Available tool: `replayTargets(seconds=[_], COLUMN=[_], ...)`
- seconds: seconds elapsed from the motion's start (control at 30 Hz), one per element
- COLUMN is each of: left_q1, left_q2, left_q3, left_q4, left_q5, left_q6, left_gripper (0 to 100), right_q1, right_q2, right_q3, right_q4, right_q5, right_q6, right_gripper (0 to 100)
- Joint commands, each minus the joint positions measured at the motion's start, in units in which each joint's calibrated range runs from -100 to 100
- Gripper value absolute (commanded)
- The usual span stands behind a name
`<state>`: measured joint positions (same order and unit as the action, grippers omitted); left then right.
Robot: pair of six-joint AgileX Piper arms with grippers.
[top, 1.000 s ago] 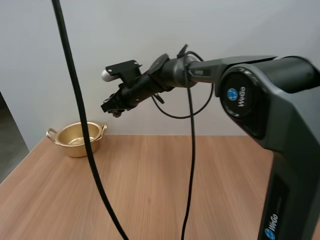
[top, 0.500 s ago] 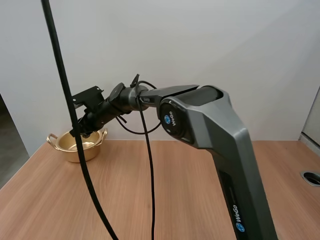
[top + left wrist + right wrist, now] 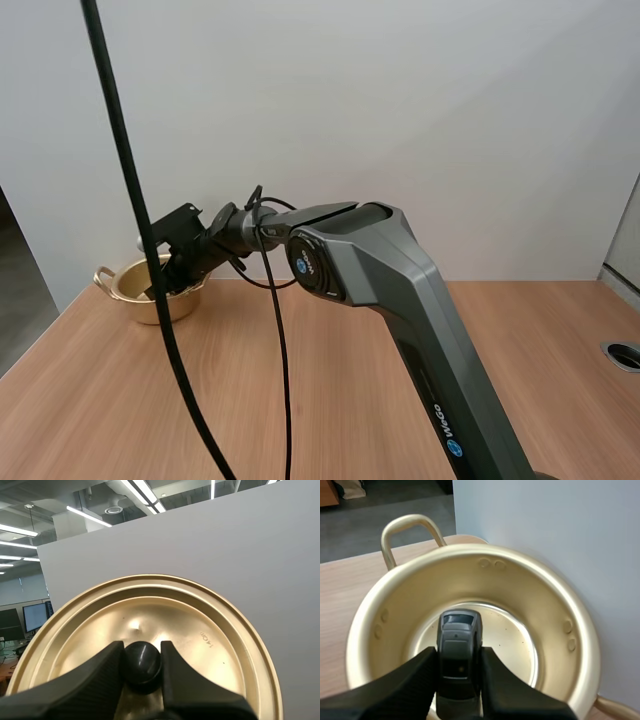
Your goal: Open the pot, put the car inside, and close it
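The small dark grey toy car (image 3: pixel 458 630) hangs over the mouth of the round gold metal pot (image 3: pixel 535 587), and we see it against the pot's shiny bottom. We cannot tell whether its lower end is already below the rim. Our right claw (image 3: pixel 458 652) grips the car by its two sides, the black fingers (image 3: pixel 417 680) set narrow and pressed flat against the bodywork, with the car's top side turned toward the wrist. The pot is open. Its inside shows a few dark specks and rivet heads on the inner wall, and one loop handle (image 3: pixel 410 527) stands out from the rim over the tabletop. From the high view the pot (image 3: pixel 130 300) stands on the light wooden tabletop (image 3: pixel 350 380) at its far left corner, close to the pale wall (image 3: pixel 400 100). Our right arm (image 3: pixel 370 260) stretches across to it from the right, with its claw just above the pot's rim. The round gold metal lid (image 3: pixel 210 630) is off the pot. Our left claw (image 3: pixel 141 650) holds it by the black knob (image 3: pixel 142 662) at its middle, the two fingers closed on the knob from either side. The lid's upper face, with its raised rings and a small stamped mark, is turned toward the wrist, and a pale panel stands behind it.
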<state>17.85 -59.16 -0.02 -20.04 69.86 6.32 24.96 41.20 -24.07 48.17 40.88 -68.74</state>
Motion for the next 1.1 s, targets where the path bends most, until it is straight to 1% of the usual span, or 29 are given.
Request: replayTargets(seconds=[0.0,0.03,0.07,0.13,0.2,0.23,0.27,0.3,0.43,0.47,0.5,0.57,0.63,0.67,0.73,0.77,0.83,0.9,0.97,1.07], left_q1=[-0.01,-0.01,-0.01,-0.01,-0.01,-0.01,-0.01,-0.01,-0.01,-0.01,-0.01,-0.01,-0.01,-0.01,-0.01,-0.01,-0.01,-0.01,-0.01,-0.01], left_q2=[-0.04,-0.04,-0.04,0.09,0.09,0.09,0.09,0.09,0.75,1.21,1.54,2.67,4.06,5.47,7.29,8.26,9.96,12.04,14.19,17.18], left_q3=[0.07,0.07,0.07,0.22,0.22,0.22,0.22,0.22,0.22,0.22,0.22,0.22,0.22,0.22,1.5,2.47,5.83,9.44,13.75,19.67], left_q4=[0.03,0.03,0.03,0.14,0.26,0.42,0.57,0.7,1.7,2.18,2.86,4.34,6.59,8.5,10.0,10.03,10.03,10.03,9.89,8.9], left_q5=[0.4,1.08,1.48,1.69,1.69,1.69,1.86,2.03,2.14,2.14,2.22,2.62,3.01,4.17,4.75,4.54,2.69,-0.84,-6.62,-17.78], left_q6=[0.04,0.04,0.04,0.14,0.14,0.14,0.14,0.24,0.43,0.43,0.43,0.43,0.43,0.43,0.43,0.47,0.87,0.87,0.87,0.87], left_gripper=[0,0,0,0,0,0,0,0,0,0,0,0,0,0,0,0,0,0,0,0], right_q1=[0.16,0.31,0.39,0.49,0.48,0.48,0.48,0.48,0.42,0.42,0.42,0.18,-0.29,-0.51,-1.19,-1.48,-2.0,-2.64,-3.39,-4.78], right_q2=[0.02,0.02,0.02,0.02,0.02,0.02,0.02,-0.13,-1.69,-2.28,-3.12,-5.33,-8.12,-9.46,-11.8,-13.01,-15.2,-17.82,-20.49,-24.41], right_q3=[-0.05,-0.05,-0.05,-0.05,-0.05,-0.05,-0.05,-0.05,-0.05,-0.05,-0.05,-0.05,-0.05,-0.05,-0.05,-0.05,-0.05,-0.05,-0.05,-0.05], right_q4=[-0.01,-0.01,-0.01,-0.01,-0.01,-0.01,-0.06,-0.36,-0.42,-0.42,-0.51,-3.79,-8.45,-10.9,-14.24,-15.71,-18.53,-22.55,-27.62,-34.29], right_q5=[-1.06,-1.7,-2.3,-3.08,-3.46,-3.83,-3.83,-3.83,-4.23,-4.23,-3.12,0.55,6.47,10.19,17.9,22.22,30.41,36.36,41.47,45.92], right_q6=[-0.75,-0.83,-0.83,-0.83,-0.83,-0.83,-0.83,-0.83,-0.65,-0.65,-0.54,2.68,7.55,9.75,12.53,12.77,13.03,16.03,20.0,24.03], right_gripper=[0,0,9,36,58,66,71,72,71,69,64,44,11,0,0,0,0,0,0,0])
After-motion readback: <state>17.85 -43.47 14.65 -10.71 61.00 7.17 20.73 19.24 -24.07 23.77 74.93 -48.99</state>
